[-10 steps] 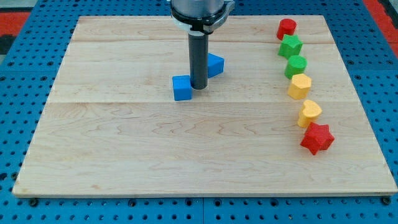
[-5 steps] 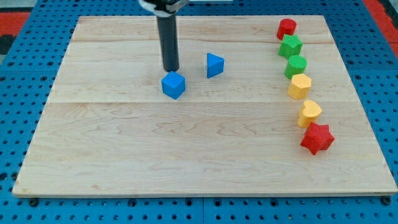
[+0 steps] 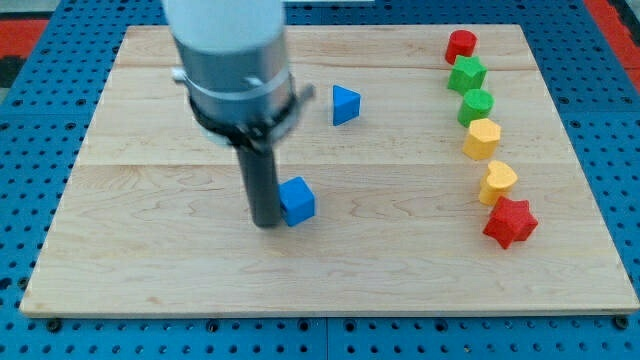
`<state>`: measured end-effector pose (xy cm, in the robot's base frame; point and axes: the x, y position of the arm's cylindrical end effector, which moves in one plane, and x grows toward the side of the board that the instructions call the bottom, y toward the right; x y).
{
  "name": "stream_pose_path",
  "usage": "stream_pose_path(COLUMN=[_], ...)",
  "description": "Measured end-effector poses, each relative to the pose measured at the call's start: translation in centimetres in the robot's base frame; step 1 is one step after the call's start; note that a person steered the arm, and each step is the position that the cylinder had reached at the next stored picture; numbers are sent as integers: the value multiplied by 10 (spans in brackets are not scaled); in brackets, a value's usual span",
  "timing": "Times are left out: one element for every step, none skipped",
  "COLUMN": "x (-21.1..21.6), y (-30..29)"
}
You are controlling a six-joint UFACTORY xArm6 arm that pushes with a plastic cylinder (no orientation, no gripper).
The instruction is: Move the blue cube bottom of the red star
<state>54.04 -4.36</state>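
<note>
Well to the left of the red star (image 3: 510, 222), about level with it, sits the blue cube (image 3: 297, 201) — my tip (image 3: 266, 223) is pressed against its left side, set to shove it rightward. There is no claw on this rig, just the bare rod, so nothing is held. The risk, I'd judge: the cube is turned corner-on, so an off-centre push could spin it away, or a straight run could ram the star or the yellow heart (image 3: 497, 183) above it instead of ending below. No writing or labels are visible anywhere.
</note>
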Motion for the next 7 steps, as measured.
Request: stream_pose_path(x=[29, 14, -46, -36, -36, -34, -6], y=[29, -73, -41, 32, 58, 70, 102])
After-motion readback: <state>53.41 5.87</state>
